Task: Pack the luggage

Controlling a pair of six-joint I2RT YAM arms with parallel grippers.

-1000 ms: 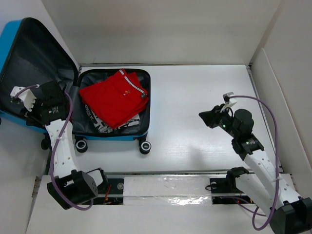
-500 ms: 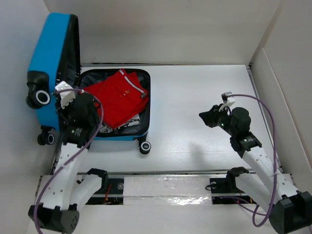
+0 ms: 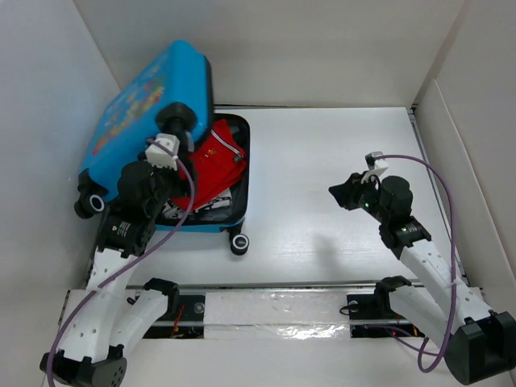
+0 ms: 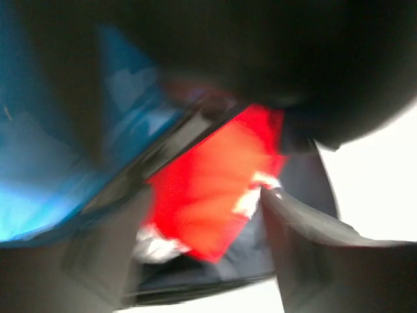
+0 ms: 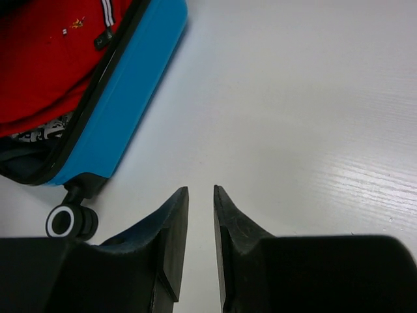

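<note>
White flat tabletop [image 3: 322, 161], white walls on three sides.

Luggage [image 3: 137, 105]: small bright-blue hard-shell suitcase with colourful print, at 10 o'clock on the table. The base half lies flat with its dark grey lining up. The lid is hinged on the base's 9 o'clock side and stands tilted, leaning toward 3 o'clock over part of the base. It is not shut, and the 3 o'clock half of the base is uncovered.

Left white arm [image 3: 105, 258] reaches from its 6 o'clock base up to the lid's near edge, wrist just beside the lid's black wheel. Right white arm [image 3: 427, 266] sits at 3 o'clock, well apart from the luggage, hand pointing to 9 o'clock over bare table.

Red folded garment [image 3: 219, 153] lies in the base on top, partly under the lid. Black-and-white patterned folded garment [image 3: 216, 205] is beneath it, showing at the base's 6 o'clock end.

Left gripper [image 4: 199, 212]: wrist view is blurred. Fingers are spread wide and released, nothing between them. The red garment and lining are seen through the gap, and the blue lid is at 9 o'clock.

Right gripper [image 5: 201, 190]: fingers nearly together with a thin slit left, grasping nothing, pointed at bare table. The luggage base corner is at its 10 o'clock.

Black caster wheel with white ring [image 3: 236, 242] is on the base's near 5 o'clock corner, resting on the table.
</note>
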